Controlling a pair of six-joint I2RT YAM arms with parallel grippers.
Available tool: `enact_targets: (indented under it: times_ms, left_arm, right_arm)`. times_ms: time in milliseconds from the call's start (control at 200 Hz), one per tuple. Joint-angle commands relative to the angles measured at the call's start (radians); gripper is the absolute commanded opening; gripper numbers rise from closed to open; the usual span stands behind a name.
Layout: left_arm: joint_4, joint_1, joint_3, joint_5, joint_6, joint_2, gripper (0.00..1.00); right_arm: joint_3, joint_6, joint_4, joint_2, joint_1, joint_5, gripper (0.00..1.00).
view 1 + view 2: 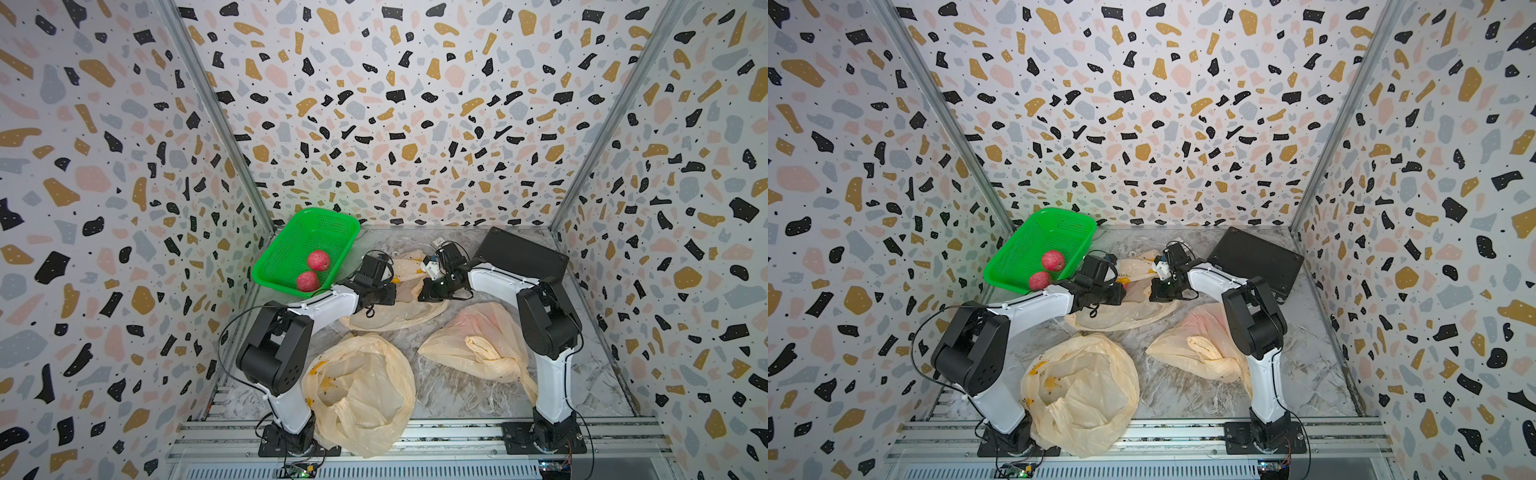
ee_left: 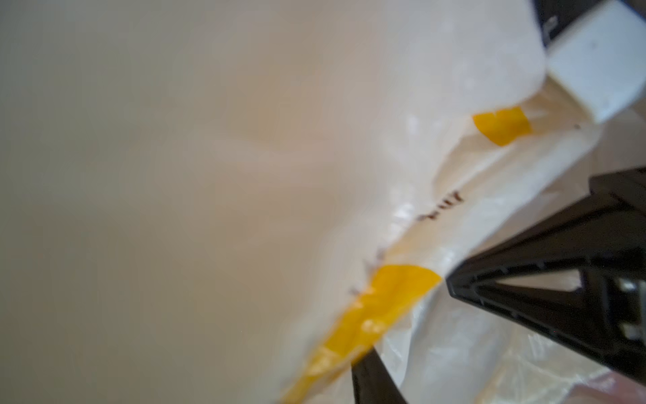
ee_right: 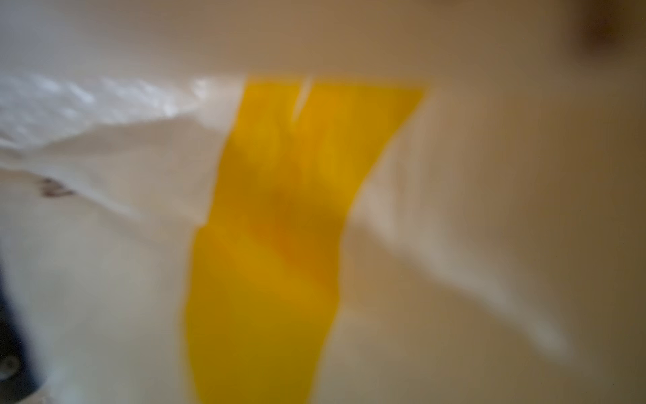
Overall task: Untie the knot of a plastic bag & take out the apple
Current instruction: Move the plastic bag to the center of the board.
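A pale plastic bag (image 1: 399, 311) with yellow print lies at the back middle, between both arms. My left gripper (image 1: 392, 289) reaches into it from the left. In the left wrist view both black fingers show beside the film (image 2: 402, 290). My right gripper (image 1: 424, 289) comes in from the right, and its jaws are shut to a point (image 2: 454, 281) against the bag's edge. Blurred film (image 3: 279, 210) fills the right wrist view. I see no knot on this bag, and no apple can be made out in it.
A green basket (image 1: 291, 232) at the back left holds two red apples (image 1: 318, 260) (image 1: 307, 281). A tied bag (image 1: 478, 345) with something pink inside lies front right. A slack open bag (image 1: 361, 390) lies front left. A black tray (image 1: 519, 253) stands at the back right.
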Motion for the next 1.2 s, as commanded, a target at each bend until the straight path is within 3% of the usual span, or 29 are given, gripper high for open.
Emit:
enact_targets:
  times_ms: [0, 250, 410, 606, 676, 776, 946, 1096, 1196]
  left_arm:
    - [0.057, 0.015, 0.058, -0.102, 0.002, 0.013, 0.41]
    - [0.119, 0.049, 0.095, -0.130, -0.001, 0.055, 0.52]
    - [0.258, 0.051, 0.063, -0.122, -0.021, 0.073, 0.53]
    - [0.256, 0.039, 0.040, -0.097, -0.008, 0.042, 0.52]
    - [0.258, 0.037, 0.002, -0.098, -0.002, 0.004, 0.52]
    - [0.267, 0.037, -0.047, -0.072, 0.027, -0.055, 0.51]
    - [0.184, 0.037, -0.031, 0.001, 0.087, -0.135, 0.50]
    - [0.101, 0.037, -0.007, 0.106, 0.096, -0.182, 0.50]
    - [0.075, 0.037, -0.014, 0.160, 0.069, -0.194, 0.50]
  right_arm:
    - [0.000, -0.028, -0.073, -0.044, 0.002, 0.042, 0.01]
    - [-0.098, -0.079, -0.175, -0.060, 0.010, 0.095, 0.00]
    - [-0.140, -0.111, -0.205, -0.078, 0.015, 0.115, 0.00]
    - [-0.092, -0.168, -0.279, -0.127, 0.023, 0.097, 0.00]
    - [-0.081, -0.186, -0.279, -0.186, 0.024, 0.069, 0.13]
    - [-0.020, -0.215, -0.292, -0.258, 0.022, 0.033, 0.41]
    - [0.167, -0.275, -0.408, -0.295, 0.022, 0.011, 0.70]
    - [0.239, -0.349, -0.428, -0.283, 0.026, 0.048, 0.85]
    - [0.244, -0.428, -0.380, -0.243, 0.031, 0.094, 0.88]
